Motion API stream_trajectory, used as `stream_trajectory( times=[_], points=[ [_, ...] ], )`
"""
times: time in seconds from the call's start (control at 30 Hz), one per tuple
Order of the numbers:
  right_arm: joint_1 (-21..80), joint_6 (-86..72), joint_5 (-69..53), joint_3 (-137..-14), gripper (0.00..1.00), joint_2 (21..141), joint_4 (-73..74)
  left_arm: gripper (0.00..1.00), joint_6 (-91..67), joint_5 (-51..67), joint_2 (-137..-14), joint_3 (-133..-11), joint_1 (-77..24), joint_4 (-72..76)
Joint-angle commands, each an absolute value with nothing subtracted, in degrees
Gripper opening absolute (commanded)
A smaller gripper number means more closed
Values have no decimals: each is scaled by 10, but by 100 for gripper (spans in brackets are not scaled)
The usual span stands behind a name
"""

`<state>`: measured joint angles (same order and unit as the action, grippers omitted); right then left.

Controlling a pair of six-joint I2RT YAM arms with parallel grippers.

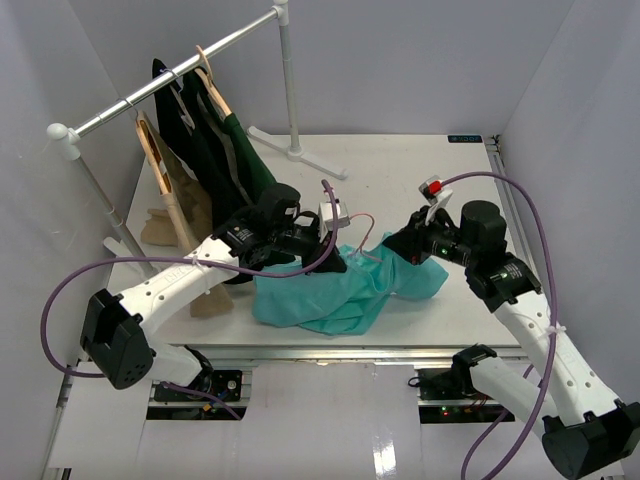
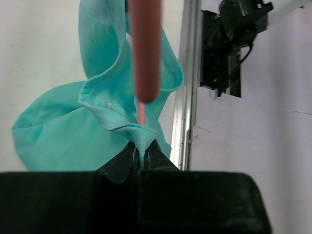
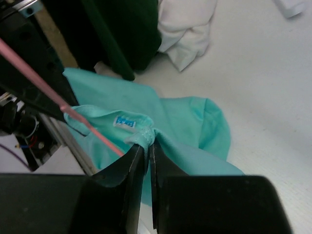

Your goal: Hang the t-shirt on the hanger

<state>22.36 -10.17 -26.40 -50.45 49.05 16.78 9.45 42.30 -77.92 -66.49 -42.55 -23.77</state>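
Note:
The teal t-shirt (image 1: 335, 295) lies bunched on the table's near middle. My left gripper (image 1: 338, 262) is shut on a fold of its collar edge (image 2: 141, 141). My right gripper (image 1: 395, 250) is shut on the collar beside the blue label (image 3: 126, 122), at the seam (image 3: 146, 136). The thin pink hanger (image 1: 362, 219) sits between the two grippers. In the left wrist view it is a blurred pink bar (image 2: 145, 48) that runs down into the neck opening. In the right wrist view its wire (image 3: 73, 112) slants into the collar. Its hook shows in the top external view.
A clothes rail (image 1: 170, 85) at the back left carries a dark green garment (image 1: 245, 160), a tan garment (image 1: 180, 215) and wooden hangers (image 1: 212, 85). Its white post (image 1: 290, 90) stands at the back centre. A white cloth (image 3: 187, 29) lies beyond the shirt. The table's near edge rail (image 2: 185, 97) is close by.

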Motion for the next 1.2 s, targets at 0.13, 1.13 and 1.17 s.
stream_trajectory(
  times=[0.13,1.13,1.17],
  points=[
    [240,-34,-343,-505,47,443,175,0,42,600,-799,-631,-422,-100],
    [320,-47,-289,-490,55,484,62,0,-6,611,-783,-632,-417,-83],
    [320,-41,-280,-496,55,474,75,0,-5,611,-781,-631,-415,-85]
  ],
)
